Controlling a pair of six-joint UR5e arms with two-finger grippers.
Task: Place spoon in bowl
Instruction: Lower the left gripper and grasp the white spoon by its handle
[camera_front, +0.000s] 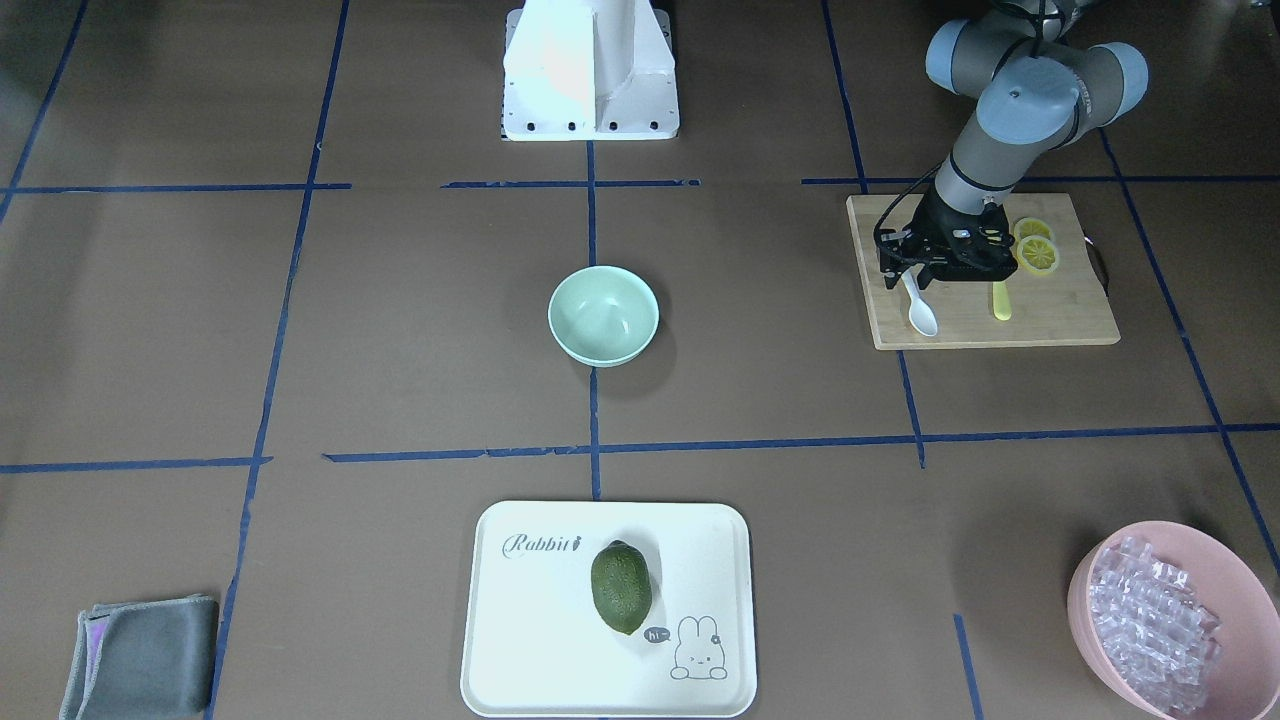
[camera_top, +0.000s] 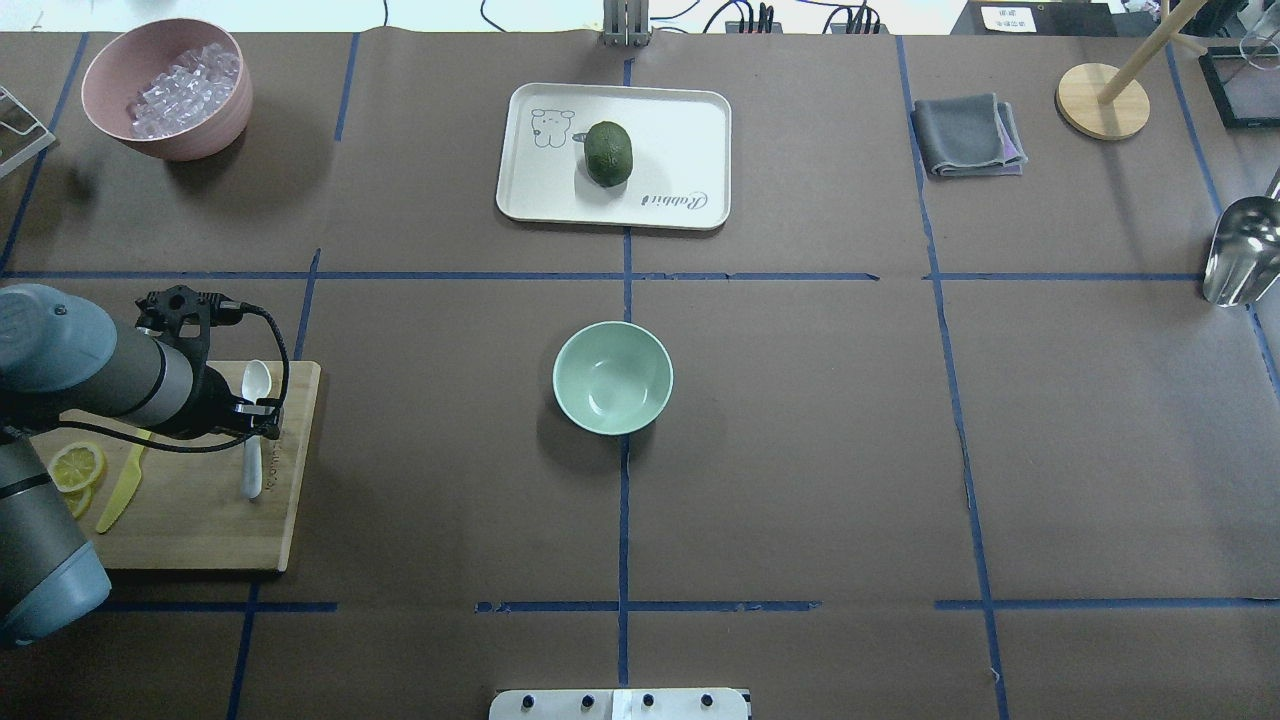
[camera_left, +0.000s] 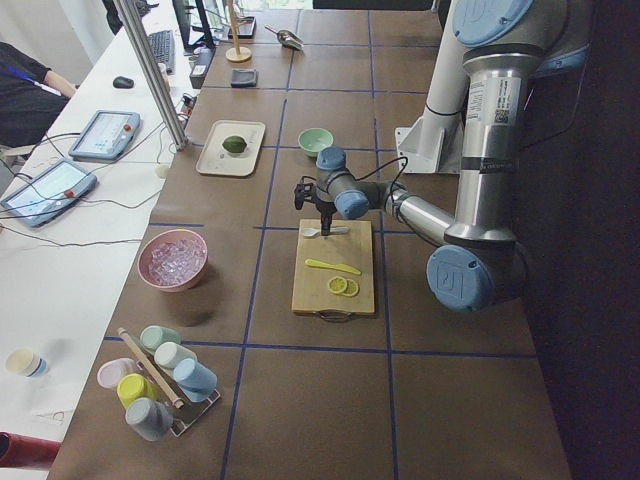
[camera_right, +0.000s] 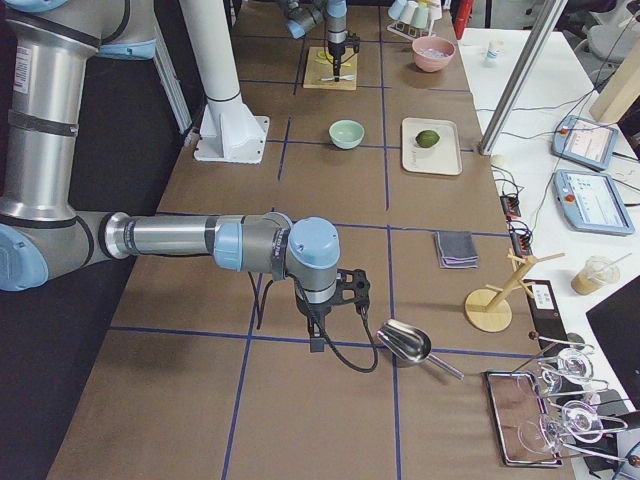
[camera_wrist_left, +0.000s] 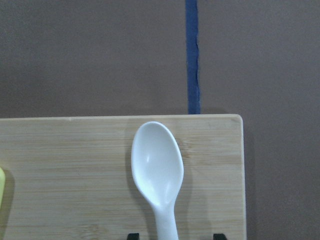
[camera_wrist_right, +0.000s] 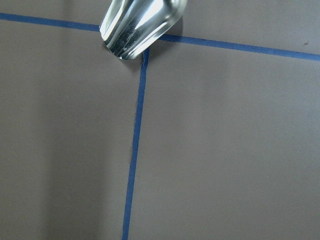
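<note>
— where is the spoon (camera_front: 920, 312)?
— flat on the wooden cutting board (camera_front: 1060, 310), near one edge. in the overhead view its scoop points to twelve o'clock, and the yellow knife (camera_front: 1001, 300) lies at its nine o'clock on the same board.
— and the bowl (camera_front: 603, 313)?
— upright at mid-table. in the overhead view the spoon is at the bowl's nine o'clock, well apart.
— the left tool (camera_front: 912, 272)?
— released, low over the spoon's handle, a finger on either side.
— the right tool (camera_right: 320, 335)?
— over the table near a metal scoop (camera_right: 405, 342). released or clenched, i cannot tell.
</note>
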